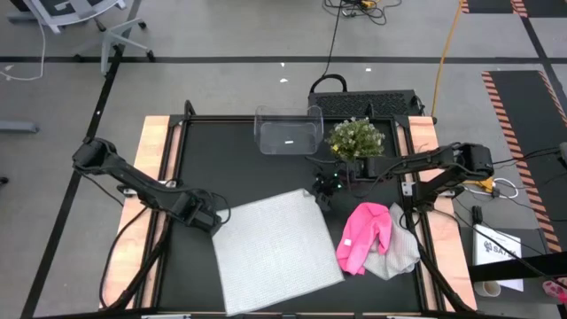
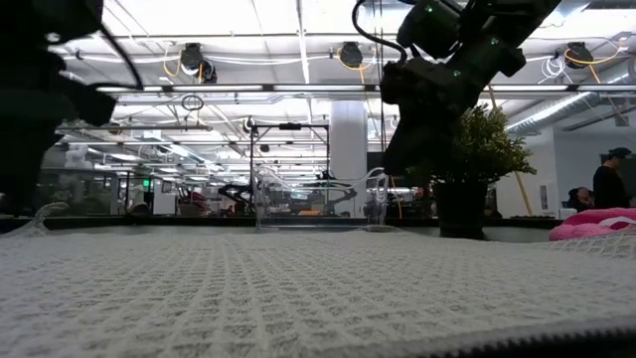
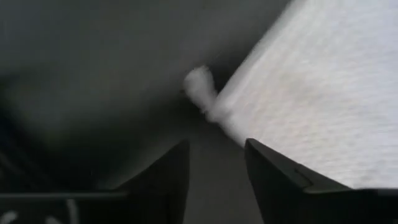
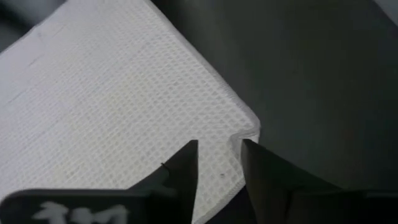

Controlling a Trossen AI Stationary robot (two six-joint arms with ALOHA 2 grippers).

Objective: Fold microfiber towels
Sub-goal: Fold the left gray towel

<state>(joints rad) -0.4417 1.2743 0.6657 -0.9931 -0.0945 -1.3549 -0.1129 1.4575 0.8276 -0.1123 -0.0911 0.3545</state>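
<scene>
The white towel (image 1: 273,251) lies spread flat and unfolded on the dark tabletop (image 1: 239,168), one far corner under each claw. Just below the right claw (image 4: 219,155) the corner's edge is rucked up into a small curl; the fingers stand a little apart over it and hold nothing. Ahead of the left claw (image 3: 216,158) the other far corner sticks up in a small tuft, just clear of the fingertips; this claw too is partly open and empty.

The main risk, as I judge it, is an uneven pickup. If one claw closes on its corner and the other pinches only air or tabletop, the towel will lift crooked and the fold will come out skewed. The left corner looks the likelier miss, since it sits ahead of the fingers rather than between them. The curled edge at the right claw may slip out, or double up in the grip and leave a crease.

Beyond the right claw, toward that arm's base, the pink towel (image 1: 364,235) lies bunched on a crumpled pale towel (image 1: 400,255), well apart from the work. The plant (image 1: 357,137) and clear bin (image 1: 289,131) sit near the right claw, and a high sweep of the lifted edge could brush them.
</scene>
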